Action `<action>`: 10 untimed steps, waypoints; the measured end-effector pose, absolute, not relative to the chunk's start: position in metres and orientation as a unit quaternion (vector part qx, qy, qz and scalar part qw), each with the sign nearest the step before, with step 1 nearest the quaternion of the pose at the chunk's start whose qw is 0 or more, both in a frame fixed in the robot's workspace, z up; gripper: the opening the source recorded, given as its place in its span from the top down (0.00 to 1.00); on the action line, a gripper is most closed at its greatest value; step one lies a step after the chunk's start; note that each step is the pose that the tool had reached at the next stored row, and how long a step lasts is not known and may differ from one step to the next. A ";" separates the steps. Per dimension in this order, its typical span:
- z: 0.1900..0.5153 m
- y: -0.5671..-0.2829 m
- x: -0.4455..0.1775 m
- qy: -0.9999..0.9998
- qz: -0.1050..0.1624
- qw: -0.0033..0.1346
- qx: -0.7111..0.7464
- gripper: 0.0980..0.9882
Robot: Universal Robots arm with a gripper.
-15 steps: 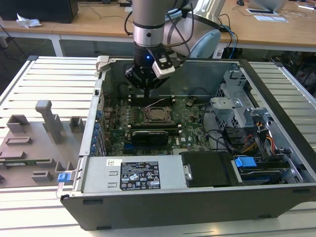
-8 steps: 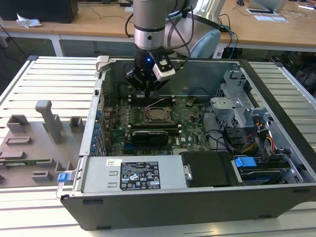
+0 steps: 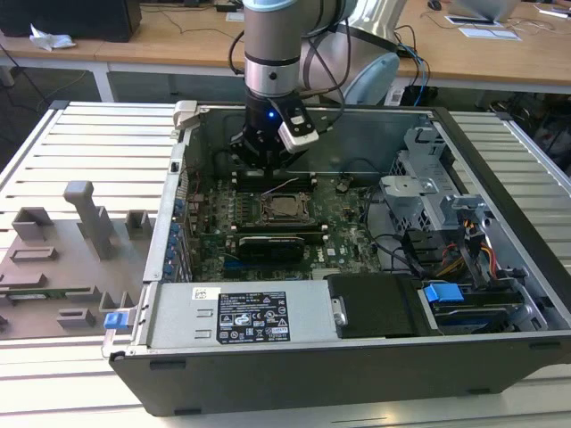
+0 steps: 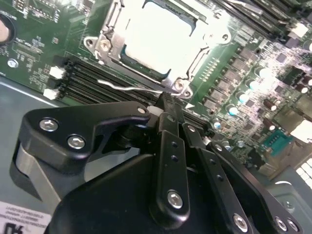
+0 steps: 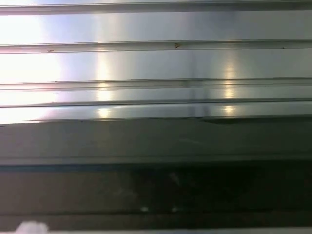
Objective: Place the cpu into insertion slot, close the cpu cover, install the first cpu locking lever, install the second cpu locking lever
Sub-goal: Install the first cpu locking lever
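Claw [image 4: 168,105] by covered cpu [image 4: 163,36] (wrist-side).

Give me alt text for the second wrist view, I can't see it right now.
The gripper sits close beside the socket's edge, at a thin wire locking lever. The cpu lies in the insertion slot with the cpu cover closed around it, on a green motherboard beside black memory slots.

Open computer case [image 3: 294,374] lies on slatted metal surface [image 3: 80,152]. Green motherboard [image 3: 214,227] inside; drive cage [image 3: 428,192] at exterior view's right. Grey fixture blocks [image 3: 85,214] beside case.
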State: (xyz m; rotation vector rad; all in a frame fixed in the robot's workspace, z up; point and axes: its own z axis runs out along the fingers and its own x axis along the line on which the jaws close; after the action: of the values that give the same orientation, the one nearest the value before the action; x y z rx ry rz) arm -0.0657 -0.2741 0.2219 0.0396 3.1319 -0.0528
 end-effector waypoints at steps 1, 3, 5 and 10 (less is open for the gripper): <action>0.221 -0.274 -0.064 1.000 -0.017 0.004 0.013 0.99; 0.220 -0.274 -0.058 1.000 -0.017 0.004 0.013 0.99; 0.219 -0.273 -0.054 1.000 -0.017 0.004 0.013 0.99; 0.216 -0.273 -0.048 1.000 -0.017 0.004 0.013 0.99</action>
State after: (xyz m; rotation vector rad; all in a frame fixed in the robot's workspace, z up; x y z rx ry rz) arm -0.0480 -0.2725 0.2160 0.0397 3.1330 -0.0531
